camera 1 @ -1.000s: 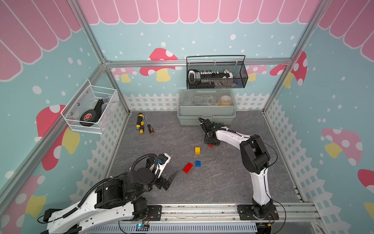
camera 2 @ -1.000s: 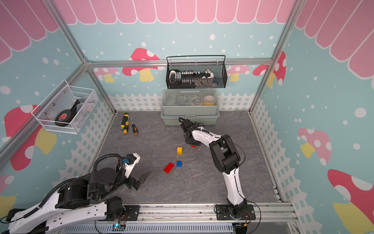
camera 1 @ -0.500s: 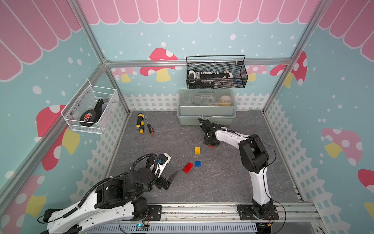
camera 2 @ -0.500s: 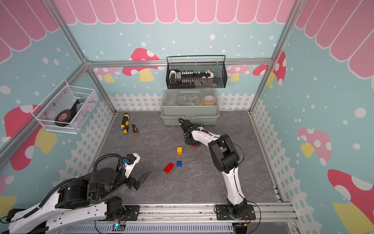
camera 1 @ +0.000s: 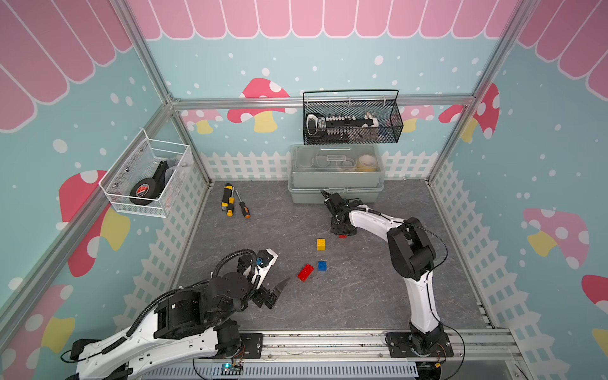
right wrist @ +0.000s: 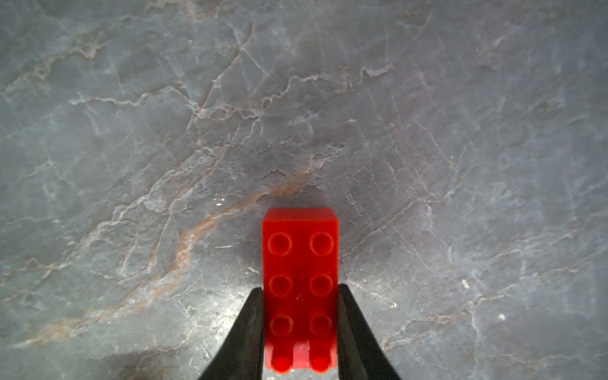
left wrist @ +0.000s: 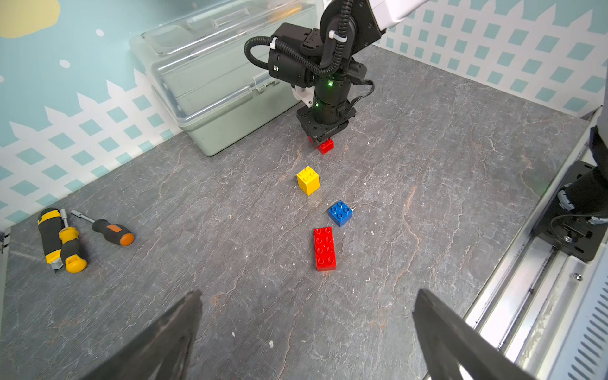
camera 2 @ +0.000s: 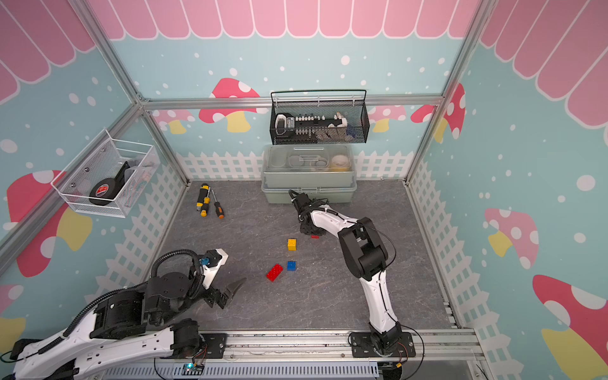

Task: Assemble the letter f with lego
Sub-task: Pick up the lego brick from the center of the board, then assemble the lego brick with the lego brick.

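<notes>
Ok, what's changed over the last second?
The right gripper closed its jaws on the red brick; the arm barely shifted. The left gripper stayed open, and the yellow brick, blue brick and second red brick lie where they were.

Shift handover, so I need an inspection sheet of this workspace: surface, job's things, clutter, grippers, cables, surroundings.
Surface: grey veined tabletop, no spill seen.
Job's things: yellow brick, blue brick and loose red brick lie apart, unjoined.
Clutter: screwdrivers, lidded box.
Grippers: right gripper shut on held red brick; left gripper open, empty.
Cables: corrugated hose on right arm.
Surroundings: black wire basket, white wire basket on walls.
</notes>
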`<state>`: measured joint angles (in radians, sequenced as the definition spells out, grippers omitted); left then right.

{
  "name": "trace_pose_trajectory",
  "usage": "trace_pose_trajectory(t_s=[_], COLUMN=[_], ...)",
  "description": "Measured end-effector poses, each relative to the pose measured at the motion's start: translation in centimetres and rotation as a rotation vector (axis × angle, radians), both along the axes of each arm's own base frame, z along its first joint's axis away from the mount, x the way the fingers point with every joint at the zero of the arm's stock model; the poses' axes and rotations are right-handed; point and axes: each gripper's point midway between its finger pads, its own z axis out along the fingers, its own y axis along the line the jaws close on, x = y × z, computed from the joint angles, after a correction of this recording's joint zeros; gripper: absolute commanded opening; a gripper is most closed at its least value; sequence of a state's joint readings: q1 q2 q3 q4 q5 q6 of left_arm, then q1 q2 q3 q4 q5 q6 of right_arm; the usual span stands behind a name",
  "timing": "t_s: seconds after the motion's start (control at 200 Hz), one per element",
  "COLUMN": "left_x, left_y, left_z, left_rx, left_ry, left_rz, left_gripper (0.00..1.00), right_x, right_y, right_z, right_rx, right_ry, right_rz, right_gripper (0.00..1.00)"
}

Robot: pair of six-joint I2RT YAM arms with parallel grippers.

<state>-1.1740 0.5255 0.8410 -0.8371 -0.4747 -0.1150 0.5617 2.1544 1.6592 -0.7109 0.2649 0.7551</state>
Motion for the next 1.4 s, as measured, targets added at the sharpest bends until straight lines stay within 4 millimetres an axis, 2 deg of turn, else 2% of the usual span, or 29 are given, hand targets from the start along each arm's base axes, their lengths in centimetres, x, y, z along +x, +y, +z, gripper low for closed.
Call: trace_pose_trajectory(t_s=[0.16,0.295,0.4,0.57,0.71,0.811,0.976,1.046,1.241,1.401], left_x=[0.0,0.0,0.0,0.0,0.0,0.0,0.0,0.0,0.0,0.0], left_y=[0.0,0.0,0.0,0.0,0.0,0.0,0.0,0.0,0.0,0.0], left_z=[0.0,0.0,0.0,0.0,0.0,0.0,0.0,0.0,0.0,0.0], left_rx=[0.0,0.0,0.0,0.0,0.0,0.0,0.0,0.0,0.0,0.0], left_ry=[0.0,0.0,0.0,0.0,0.0,0.0,0.0,0.0,0.0,0.0], left_rz=[0.0,0.0,0.0,0.0,0.0,0.0,0.0,0.0,0.0,0.001], left_gripper=[0.99,0.99,0.99,0.99,0.99,0.99,0.99,0.99,0.99,0.99], right_x=[-0.1,-1.2,-2.0,-2.4,-3.5,-5.0,-8.1,-9.0,-9.7,-9.7], right_y=[-0.1,-0.5,-0.6,-0.4,0.5,1.7,2.9,3.4,4.6,5.5], right_z=[1.1,2.2,4.1,8.4,10.2,10.3,8.2,7.9,8.4,8.4], right_rx=[-0.073,-0.131,-0.154,-0.145,-0.072,-0.006,0.083,0.112,0.154,0.113], right_ry=[0.022,0.07,0.089,0.057,0.046,0.041,0.085,0.084,0.031,0.009], right_rz=[0.156,0.319,0.445,0.656,0.858,1.01,1.241,1.323,1.472,1.552], right_gripper=[0.3,0.32,0.3,0.29,0.26,0.24,0.24,0.25,0.24,0.24])
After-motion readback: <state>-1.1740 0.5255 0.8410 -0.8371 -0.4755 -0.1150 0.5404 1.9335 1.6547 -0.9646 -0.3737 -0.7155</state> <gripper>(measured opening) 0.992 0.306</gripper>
